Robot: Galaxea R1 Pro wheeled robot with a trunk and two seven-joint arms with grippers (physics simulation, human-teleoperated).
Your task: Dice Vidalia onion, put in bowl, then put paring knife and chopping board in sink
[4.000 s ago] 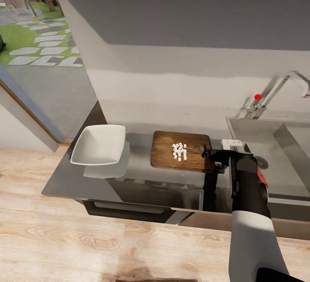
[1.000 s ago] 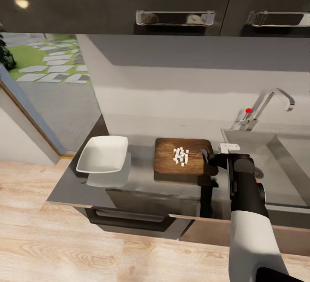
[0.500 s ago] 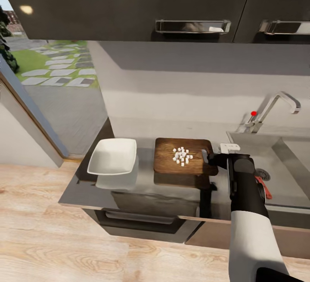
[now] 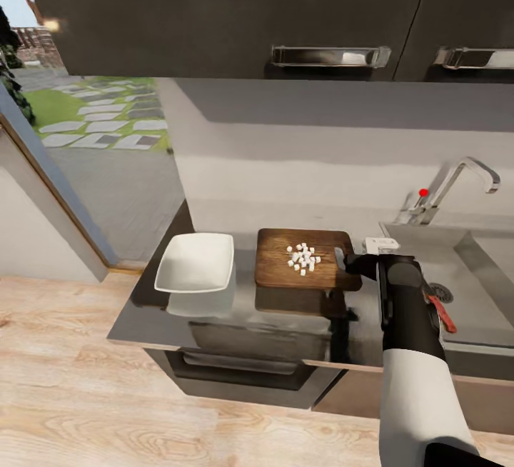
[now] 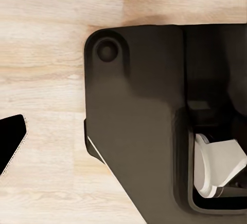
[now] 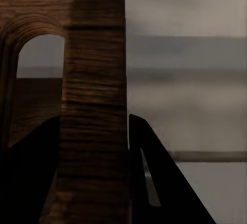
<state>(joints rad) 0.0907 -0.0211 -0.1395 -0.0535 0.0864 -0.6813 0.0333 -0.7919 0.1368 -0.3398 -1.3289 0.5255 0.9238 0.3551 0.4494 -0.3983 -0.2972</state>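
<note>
On the glossy grey countertop (image 4: 235, 324) the chopping board (image 4: 303, 258) is held up off the surface, shadow/reflection visible beneath it, handle-hole end toward the sink (image 4: 457, 267). Diced Vidalia onion (image 4: 303, 256), small heap of whitish bits, sits near the board's middle, slightly toward the handle side. Right gripper (image 4: 350, 261) clamped on the board's end by the slot hole; right wrist view confirms it, dark fingers (image 6: 154, 183) pressed on either side of the wood strip beside the hole, board (image 6: 92, 111) edge running straight up between them. Right arm, black forearm with white sleeve, comes up from the lower right of the head view. White bowl (image 4: 196, 262) stands on the countertop left of the board, close but apart, nothing in it. Paring knife (image 4: 441, 313), red handle, lies in the sink basin close to the round drain (image 4: 437, 292), partly hidden by the arm. Tap (image 4: 457, 185) with red-tipped lever at the back of the sink. Dark upper cabinets (image 4: 228, 17) with steel handles above, grey wall behind, window with garden paving at left, light wood floor (image 4: 71, 395) below. Left wrist view: dark robot body part (image 5: 139, 126) over wood floor (image 5: 46, 54), a black shape at the frame edge; left gripper's finger state cannot be told.
</note>
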